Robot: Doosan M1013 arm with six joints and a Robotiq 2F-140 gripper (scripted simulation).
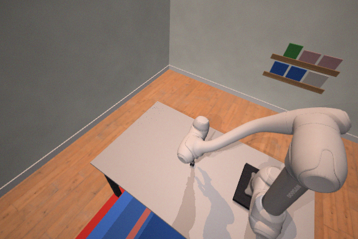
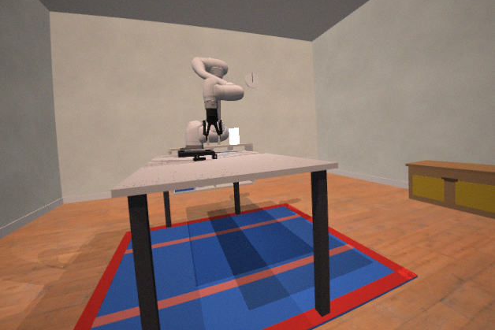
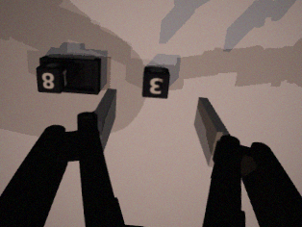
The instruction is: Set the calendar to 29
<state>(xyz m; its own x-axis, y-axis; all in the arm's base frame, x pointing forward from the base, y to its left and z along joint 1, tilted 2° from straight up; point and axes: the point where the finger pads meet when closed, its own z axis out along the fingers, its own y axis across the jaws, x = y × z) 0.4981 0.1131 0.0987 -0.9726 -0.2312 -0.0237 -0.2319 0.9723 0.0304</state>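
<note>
In the wrist view a small dark cube (image 3: 156, 81) lies alone on the table, its facing side showing a white 3. To its left a dark tray (image 3: 73, 71) holds the other cube (image 3: 49, 79), which shows an 8. My gripper (image 3: 156, 107) hangs above the table, fingers pointing down and spread apart, with nothing between them. The loose cube lies just beyond the fingertips, about midway between them. In the exterior view the gripper (image 2: 212, 127) is above the tray (image 2: 195, 159). In the top view the wrist hides the whole gripper.
A black base plate (image 1: 245, 183) lies under the arm's foot at the near right of the table. A white block (image 2: 234, 135) stands behind the arm. A blue and red rug (image 2: 240, 261) lies under the table. A low wooden cabinet (image 2: 452, 186) stands at the right wall.
</note>
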